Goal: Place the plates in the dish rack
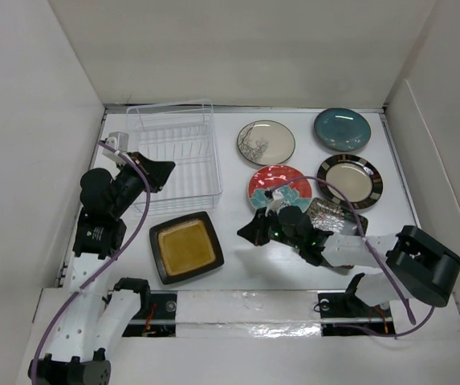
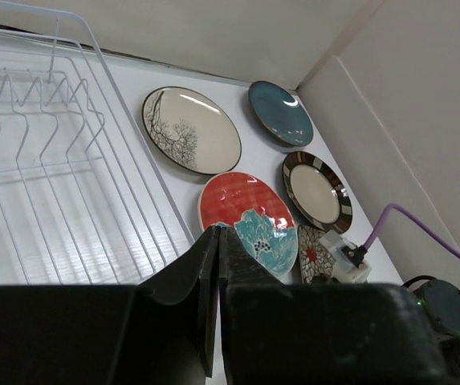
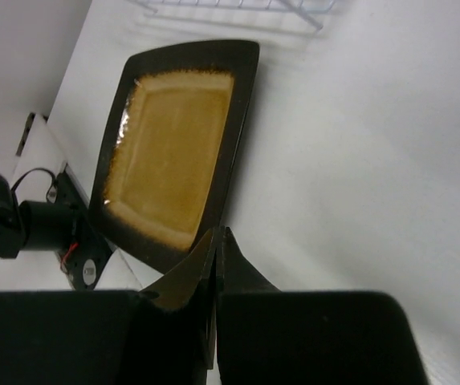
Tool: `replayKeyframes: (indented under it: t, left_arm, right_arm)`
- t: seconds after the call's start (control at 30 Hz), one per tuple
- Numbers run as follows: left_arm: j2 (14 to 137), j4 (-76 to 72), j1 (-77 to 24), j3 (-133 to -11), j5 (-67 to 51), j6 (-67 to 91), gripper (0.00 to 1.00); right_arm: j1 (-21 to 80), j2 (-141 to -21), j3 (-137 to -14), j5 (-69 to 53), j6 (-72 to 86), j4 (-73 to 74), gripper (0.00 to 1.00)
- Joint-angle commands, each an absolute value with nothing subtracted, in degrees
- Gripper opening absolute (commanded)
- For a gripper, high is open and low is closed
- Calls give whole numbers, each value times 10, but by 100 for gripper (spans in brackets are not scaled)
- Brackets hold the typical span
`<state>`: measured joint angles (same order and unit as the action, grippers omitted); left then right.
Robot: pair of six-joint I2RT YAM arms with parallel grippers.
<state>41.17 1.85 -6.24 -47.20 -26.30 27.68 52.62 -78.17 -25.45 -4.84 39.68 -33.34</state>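
The empty wire dish rack [image 1: 173, 152] [image 2: 53, 184] stands at the back left. To its right lie the cream plate [image 1: 266, 142] [image 2: 191, 130], the teal plate [image 1: 342, 129] [image 2: 280, 112], the black-gold-rimmed plate [image 1: 350, 180] [image 2: 316, 191] and the red-patterned plate [image 1: 279, 186] [image 2: 246, 212]. My right arm partly covers the square floral plate [image 1: 326, 215] [image 2: 314, 255]. The square brown amber-centred plate [image 1: 185, 246] [image 3: 173, 152] lies in front of the rack. My left gripper [image 1: 165, 171] [image 2: 217, 233] is shut and empty over the rack's near left part. My right gripper [image 1: 244, 233] [image 3: 219, 234] is shut and empty, just right of the amber plate.
White walls [image 1: 37, 120] close in the table on the left, back and right. A purple cable [image 1: 141, 216] loops beside the left arm and another [image 1: 358, 216] arches over the right arm. The rack's front edge [image 3: 238, 8] shows at the top of the right wrist view.
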Motion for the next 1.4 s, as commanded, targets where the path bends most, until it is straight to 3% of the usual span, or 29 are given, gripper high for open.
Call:
replayKeyframes:
  t: [0.0,0.07,0.17,0.23,0.3,0.43,0.63,0.9,1.07,1.37]
  left_arm:
    - [416,-12,-70,-474,-260,265,0]
    - [422,-21,-76,-464,-269,264,7]
    - [432,-37,-76,-457,-280,264,26]
    - [439,-36,-82,-461,-282,259,38]
    - [440,-28,-89,-468,-278,249,41]
    - [440,-18,-111,-472,-259,236,41]
    - [439,-11,-138,-473,-257,229,41]
    - [435,-1,-159,-473,-234,218,41]
    - [432,-1,-164,-474,-229,215,41]
    - [439,10,-170,-476,-227,214,41]
  right_arm:
    - [533,-748,-279,16,382,-325,0]
    - [527,-724,-300,46,376,-285,0]
    - [477,-694,-318,98,373,-203,5]
    - [416,-670,-333,126,375,-149,21]
    - [369,-655,-334,126,373,-124,39]
    - [260,-643,-325,113,374,-108,58]
    - [142,-712,-343,32,373,-179,58]
    - [133,-928,-516,-4,399,-208,59]
    - [94,-1007,-569,37,431,-213,61]
    - [88,-1144,-697,-61,436,-165,61]
